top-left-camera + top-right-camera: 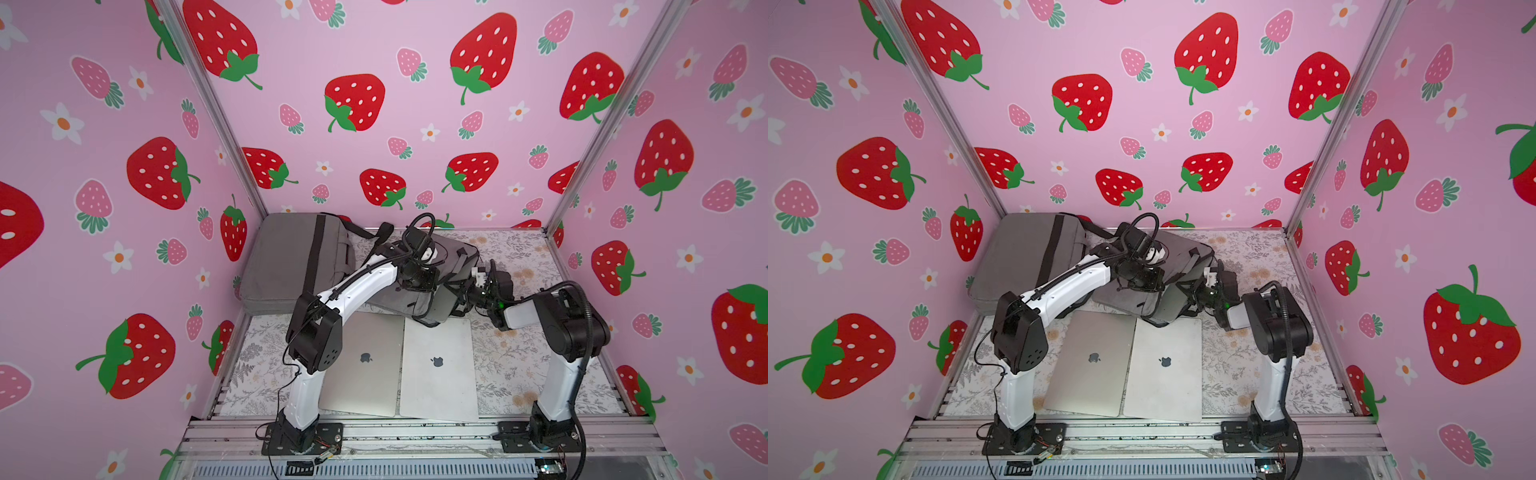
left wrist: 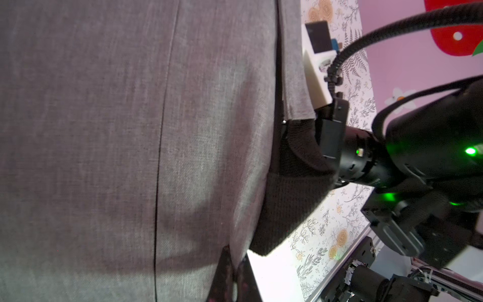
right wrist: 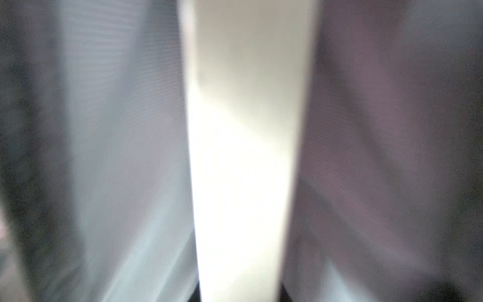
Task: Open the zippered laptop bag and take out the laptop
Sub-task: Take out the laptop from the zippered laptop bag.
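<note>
**Laptop bag** (image 1: 455, 254) (image 1: 1187, 254) (image 2: 104, 130): grey cloth, lying flat at the centre of the worktop (image 1: 519, 365), a little toward 12 o'clock. Its 6 o'clock corner overlaps the rear edges of two laptops. The mouth gapes on its 3 o'clock side.

**Smooth grey slab** (image 1: 441, 306): shows in that mouth.

**Left gripper** (image 1: 417, 280) (image 1: 1142, 282): jaws pressed together, held up at the raised edge of the bag's mouth. I cannot tell whether any cloth is caught.

**Right gripper** (image 1: 478, 291) (image 1: 1206, 296): pushed into the mouth from 3 o'clock, gripping the slab. Its wrist view gives a blurred pale strip (image 3: 243, 157) between grey cloth.

**Left silver laptop** (image 1: 365, 374) and **right silver laptop** (image 1: 438, 370): closed, edge to edge at 6 o'clock.

**Second grey bag** (image 1: 282, 257): at 10 o'clock, by the wall.
</note>
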`<state>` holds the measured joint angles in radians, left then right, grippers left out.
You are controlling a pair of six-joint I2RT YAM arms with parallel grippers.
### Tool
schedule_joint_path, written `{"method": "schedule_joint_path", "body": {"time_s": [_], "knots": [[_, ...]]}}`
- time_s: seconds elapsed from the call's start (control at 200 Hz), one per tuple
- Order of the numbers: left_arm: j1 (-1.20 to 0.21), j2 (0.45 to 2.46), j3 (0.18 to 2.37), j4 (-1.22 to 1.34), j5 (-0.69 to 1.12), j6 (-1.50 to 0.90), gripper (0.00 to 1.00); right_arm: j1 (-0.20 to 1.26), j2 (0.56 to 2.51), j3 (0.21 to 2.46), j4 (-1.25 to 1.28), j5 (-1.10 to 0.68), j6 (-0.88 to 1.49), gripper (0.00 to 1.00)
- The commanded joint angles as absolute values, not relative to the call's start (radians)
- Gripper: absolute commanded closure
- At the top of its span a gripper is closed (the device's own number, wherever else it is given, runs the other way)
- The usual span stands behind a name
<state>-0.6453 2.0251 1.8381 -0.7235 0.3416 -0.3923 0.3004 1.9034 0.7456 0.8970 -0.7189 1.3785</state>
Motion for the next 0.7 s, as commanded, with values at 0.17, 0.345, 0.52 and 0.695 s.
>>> {"method": "schedule_joint_path", "body": {"time_s": [0.17,0.345,0.52,0.695], "knots": [[-0.622,2.09,1.893,-0.68,0.282,-0.403,0.96,0.198,1.641,0.636,0.784,-0.868,1.219,1.0],[-0.618,2.135,1.928,-0.661,0.266,-0.415,0.95,0.105,1.465,0.583,0.569,-0.925,1.109,1.0],[-0.617,2.198,1.979,-0.643,0.301,-0.446,0.9,0.015,1.28,0.577,0.282,-0.944,0.989,1.0],[-0.623,2.237,1.998,-0.62,0.318,-0.464,0.89,-0.086,1.113,0.577,0.028,-0.962,0.888,1.0]]}}
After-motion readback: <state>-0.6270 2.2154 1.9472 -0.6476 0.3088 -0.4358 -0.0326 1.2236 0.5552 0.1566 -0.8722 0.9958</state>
